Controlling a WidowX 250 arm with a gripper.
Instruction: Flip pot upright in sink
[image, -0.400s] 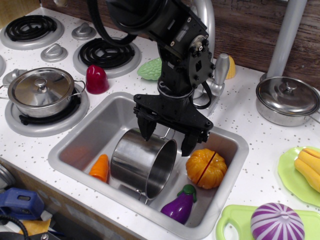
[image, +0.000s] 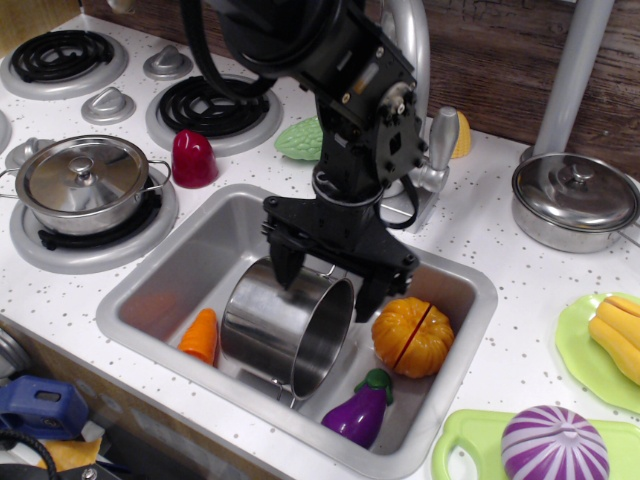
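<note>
**Pot on its side in the sink**

The sink (image: 165, 290) fills the lower centre of the frame. In it the pot (image: 280, 325) lies tipped, mouth toward lower right. Above the pot hangs the gripper (image: 327, 277), jaws spread wide, holding nothing.

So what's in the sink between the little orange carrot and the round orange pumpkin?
The shiny steel pot lies on its side between the carrot and the pumpkin, seen in the only camera view.
</note>
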